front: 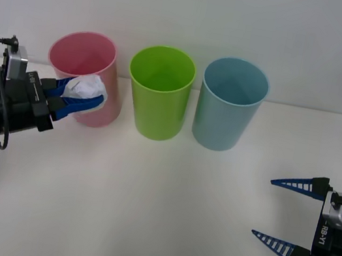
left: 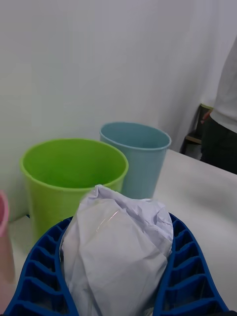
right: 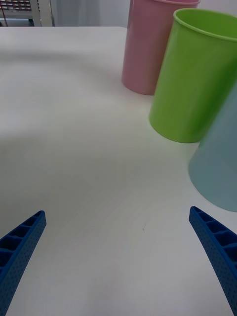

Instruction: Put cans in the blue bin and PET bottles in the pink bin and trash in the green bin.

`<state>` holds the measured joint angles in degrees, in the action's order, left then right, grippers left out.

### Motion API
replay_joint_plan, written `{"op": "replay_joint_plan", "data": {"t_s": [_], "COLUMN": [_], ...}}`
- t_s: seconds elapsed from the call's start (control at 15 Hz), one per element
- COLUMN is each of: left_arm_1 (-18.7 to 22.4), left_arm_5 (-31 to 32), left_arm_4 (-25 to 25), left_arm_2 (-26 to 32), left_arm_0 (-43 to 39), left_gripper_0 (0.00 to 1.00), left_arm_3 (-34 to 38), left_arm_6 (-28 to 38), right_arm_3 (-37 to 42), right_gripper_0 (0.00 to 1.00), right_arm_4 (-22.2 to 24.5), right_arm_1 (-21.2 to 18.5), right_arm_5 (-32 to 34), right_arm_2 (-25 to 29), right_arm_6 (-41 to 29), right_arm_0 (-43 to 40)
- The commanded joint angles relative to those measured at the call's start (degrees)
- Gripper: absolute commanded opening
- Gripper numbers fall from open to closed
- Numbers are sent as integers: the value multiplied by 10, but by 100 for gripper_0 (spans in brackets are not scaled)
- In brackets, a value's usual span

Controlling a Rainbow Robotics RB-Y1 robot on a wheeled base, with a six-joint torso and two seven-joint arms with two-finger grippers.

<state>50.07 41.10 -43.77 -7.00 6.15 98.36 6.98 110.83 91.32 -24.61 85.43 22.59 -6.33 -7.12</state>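
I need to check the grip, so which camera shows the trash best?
The left wrist view: the trash sits close up, clamped between the left gripper fingers. The front view shows it small, before the pink bin.

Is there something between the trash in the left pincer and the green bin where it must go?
Nothing visible blocks it. The left pincer holds the trash in front of the pink bin; the green bin stands next to it, its open top free.

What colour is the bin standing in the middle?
Lime green; the green bin shows best in the front view.
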Motion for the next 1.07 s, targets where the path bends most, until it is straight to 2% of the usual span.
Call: {"op": "replay_joint_plan", "data": {"t_s": [0.07, 0.27, 0.47, 0.67, 0.87, 1.07], "left_arm_1": [14, 28, 37, 53, 62, 77], "left_arm_5": [-62, -119, -196, -227, -231, -288], "left_arm_4": [4, 4, 24, 63, 102, 160], "left_arm_2": [4, -12, -79, -155, -224, -315], "left_arm_0": [1, 28, 110, 207, 290, 368], "left_gripper_0": [0, 0, 0, 0, 0, 0], "left_arm_3": [49, 74, 62, 12, -57, -78], "left_arm_6": [11, 27, 44, 55, 66, 76], "right_arm_3": [0, 0, 0, 0, 0, 0], "right_gripper_0": [100, 100, 100, 100, 100, 100], "right_arm_4": [0, 0, 0, 0, 0, 0], "right_arm_1": [0, 0, 0, 0, 0, 0], "right_arm_5": [0, 0, 0, 0, 0, 0], "right_arm_2": [0, 0, 0, 0, 0, 0], "right_arm_6": [0, 0, 0, 0, 0, 0], "right_arm_0": [0, 0, 0, 0, 0, 0]}}
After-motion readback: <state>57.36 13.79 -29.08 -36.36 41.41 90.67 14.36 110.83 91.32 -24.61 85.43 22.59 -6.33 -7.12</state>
